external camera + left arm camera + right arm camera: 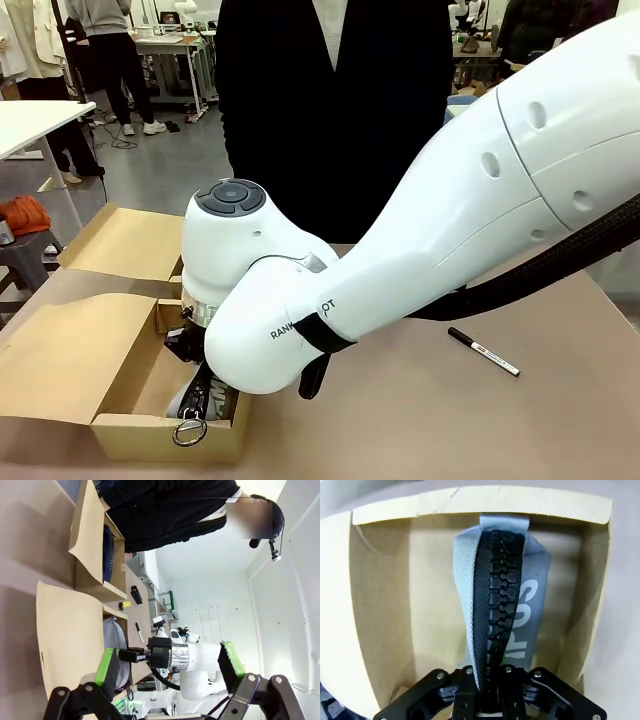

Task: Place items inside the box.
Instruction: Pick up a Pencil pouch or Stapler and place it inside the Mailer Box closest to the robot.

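In the front view's lower left, the box [60, 395] holds the grey pouch [535, 610] lengthwise, with the right gripper [487, 672] clamped on its zip edge. The left gripper [170, 662] stands apart, empty. At lower right, the black marker pen [483, 352] lies slantwise, nearer the right arm.

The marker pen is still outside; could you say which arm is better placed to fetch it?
Likely the right: the marker pen lies on its side of the table, though the right gripper first has to leave the grey pouch in the box.
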{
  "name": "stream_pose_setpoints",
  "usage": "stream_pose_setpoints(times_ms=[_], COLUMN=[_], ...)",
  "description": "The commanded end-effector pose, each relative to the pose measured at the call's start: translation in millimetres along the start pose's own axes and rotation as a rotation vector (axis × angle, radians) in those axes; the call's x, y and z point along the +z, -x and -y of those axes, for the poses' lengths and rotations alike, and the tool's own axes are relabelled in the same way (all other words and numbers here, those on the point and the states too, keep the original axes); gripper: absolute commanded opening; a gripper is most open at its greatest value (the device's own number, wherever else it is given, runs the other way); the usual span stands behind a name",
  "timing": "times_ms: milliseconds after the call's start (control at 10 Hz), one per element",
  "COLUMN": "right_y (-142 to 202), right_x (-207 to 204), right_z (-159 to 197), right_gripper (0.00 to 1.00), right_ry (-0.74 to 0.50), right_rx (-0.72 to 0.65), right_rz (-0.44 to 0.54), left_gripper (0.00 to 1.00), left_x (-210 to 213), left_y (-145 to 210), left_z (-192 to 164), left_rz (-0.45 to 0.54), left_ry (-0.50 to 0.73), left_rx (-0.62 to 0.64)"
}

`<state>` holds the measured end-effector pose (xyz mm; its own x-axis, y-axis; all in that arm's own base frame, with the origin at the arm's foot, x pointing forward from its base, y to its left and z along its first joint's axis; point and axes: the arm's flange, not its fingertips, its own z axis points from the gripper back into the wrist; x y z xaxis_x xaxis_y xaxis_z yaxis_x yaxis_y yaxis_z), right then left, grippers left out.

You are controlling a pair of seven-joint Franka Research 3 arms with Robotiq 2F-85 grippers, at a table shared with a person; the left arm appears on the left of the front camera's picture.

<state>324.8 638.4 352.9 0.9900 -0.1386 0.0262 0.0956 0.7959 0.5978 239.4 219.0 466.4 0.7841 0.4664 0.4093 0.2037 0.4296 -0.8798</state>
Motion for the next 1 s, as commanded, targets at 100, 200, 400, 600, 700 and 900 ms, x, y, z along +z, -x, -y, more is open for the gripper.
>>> stream_pose_setpoints(times_ms=[100,200,400,600,700,900], right_y=[1.3,0.2,-2.2,-4.5,-3.1,-1.0], right_x=[1.2,1.2,4.6,15.8,27.1,75.7], right_z=[-7.3,-6.8,-2.0,1.4,0.6,-2.1], right_gripper=[1.0,1.0,1.0,1.0,1.0,1.0], right_ry=[0.011,0.015,0.029,-0.003,-0.03,-0.112], right_rx=[-0.033,-0.039,-0.049,-0.061,-0.056,-0.027], right_rz=[0.001,-0.004,-0.018,-0.074,-0.097,-0.173], left_gripper=[1.0,1.0,1.0,1.0,1.0,1.0], left_x=[-0.9,-0.9,-0.9,-0.9,-0.9,-0.9], left_y=[0.2,0.2,0.2,0.2,0.2,0.2], left_z=[1.1,1.1,1.1,1.1,1.1,1.1], left_rz=[0.013,0.013,0.013,0.013,0.013,0.013], left_ry=[0.021,0.021,0.021,0.021,0.021,0.021], left_rx=[-0.024,-0.024,-0.024,-0.024,-0.024,-0.024])
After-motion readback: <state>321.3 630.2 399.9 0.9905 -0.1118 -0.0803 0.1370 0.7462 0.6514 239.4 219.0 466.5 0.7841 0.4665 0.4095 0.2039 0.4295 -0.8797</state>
